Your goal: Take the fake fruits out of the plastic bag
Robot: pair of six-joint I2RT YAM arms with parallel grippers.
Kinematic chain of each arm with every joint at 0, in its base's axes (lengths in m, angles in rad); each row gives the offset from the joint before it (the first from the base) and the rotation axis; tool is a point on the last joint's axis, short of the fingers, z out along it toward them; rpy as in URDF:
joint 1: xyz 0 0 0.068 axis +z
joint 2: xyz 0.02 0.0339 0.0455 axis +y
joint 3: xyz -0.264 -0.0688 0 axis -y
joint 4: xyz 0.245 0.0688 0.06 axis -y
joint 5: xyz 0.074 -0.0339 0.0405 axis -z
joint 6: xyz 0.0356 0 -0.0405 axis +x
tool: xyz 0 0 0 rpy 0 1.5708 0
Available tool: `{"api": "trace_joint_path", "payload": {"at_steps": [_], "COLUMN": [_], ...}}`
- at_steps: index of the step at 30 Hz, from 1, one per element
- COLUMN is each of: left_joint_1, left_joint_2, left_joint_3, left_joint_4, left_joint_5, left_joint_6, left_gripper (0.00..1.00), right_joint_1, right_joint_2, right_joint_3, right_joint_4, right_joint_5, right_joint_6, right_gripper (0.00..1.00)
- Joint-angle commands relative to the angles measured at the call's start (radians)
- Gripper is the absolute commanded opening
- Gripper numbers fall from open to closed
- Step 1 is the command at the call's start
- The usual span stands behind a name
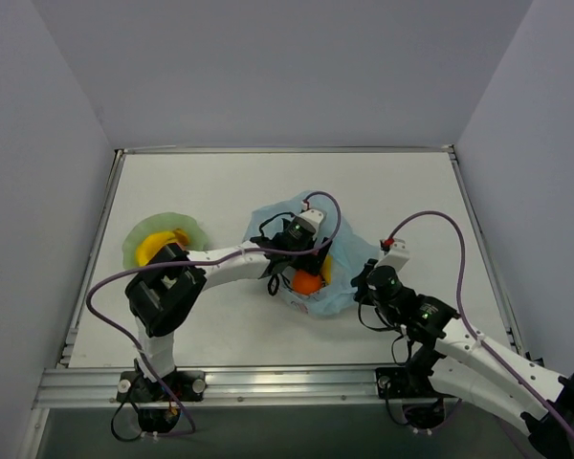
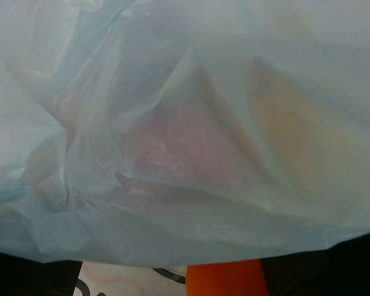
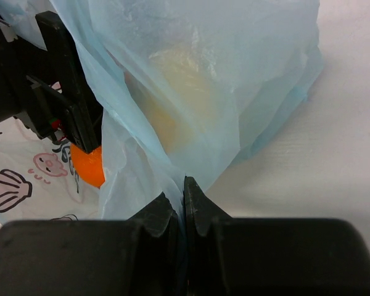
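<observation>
Right fingers [image 3: 163, 216], closed tight on a fold of the plastic bag [image 3: 222, 74] lying mid-way across the counter [image 1: 172, 191], should hold that film taut while the left fingers [image 3: 74, 117], at the reddish fruit beyond the orange ball [image 1: 308, 282] in its mouth (grip not discernible), draw the fruit straight up.

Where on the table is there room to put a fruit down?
Bare table lies between the bag and the far wall, also right of the bag, and by the near edge below it. The middle is crowded: bag, left arm, right arm.
</observation>
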Motion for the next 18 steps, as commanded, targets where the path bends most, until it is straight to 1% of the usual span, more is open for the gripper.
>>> {"api": "trace_joint_path", "payload": {"at_steps": [1, 4, 5, 6, 8, 11, 12, 13, 14, 18], "left_joint_1": [0.01, 0.01, 0.01, 0.008, 0.008, 0.008, 0.011, 0.011, 0.013, 0.028], "left_joint_2": [-0.002, -0.037, -0.051, -0.088, -0.132, -0.266, -0.289, -0.312, -0.353, -0.453], "left_joint_3": [0.037, 0.009, -0.006, -0.016, -0.039, -0.086, -0.098, -0.1, -0.102, -0.123], "left_joint_4": [0.063, 0.093, 0.094, 0.096, 0.096, 0.075, 0.062, 0.042, -0.012, -0.096], "left_joint_5": [-0.012, -0.006, -0.003, 0.007, 0.026, 0.091, 0.153, 0.174, 0.191, 0.279], "left_joint_6": [0.013, 0.014, 0.014, 0.01, -0.004, -0.027, -0.035, -0.039, -0.047, -0.073], "left_gripper": [0.91, 0.76, 0.63, 0.57, 0.5, 0.5, 0.5, 0.5, 0.5, 0.5], "right_joint_1": [0.005, 0.005, 0.006, 0.006, 0.006, 0.006, 0.006, 0.006, 0.006, 0.006], "right_joint_2": [0.022, 0.035, 0.036, 0.036, 0.041, 0.052, 0.055, 0.059, 0.065, 0.078], "right_joint_3": [0.031, 0.025, 0.025, 0.025, 0.027, 0.031, 0.033, 0.037, 0.039, 0.057], "right_joint_4": [0.022, 0.037, 0.04, 0.045, 0.048, 0.062, 0.065, 0.068, 0.074, 0.074], "right_joint_5": [0.002, -0.007, -0.007, -0.004, 0.002, 0.011, 0.011, 0.016, 0.017, 0.048], "right_joint_6": [-0.019, -0.018, -0.018, -0.018, -0.018, -0.019, -0.018, -0.016, -0.016, -0.044], "right_gripper": [0.0, 0.0, 0.0, 0.0, 0.0, 0.0, 0.0, 0.0, 0.0, 0.0]}}
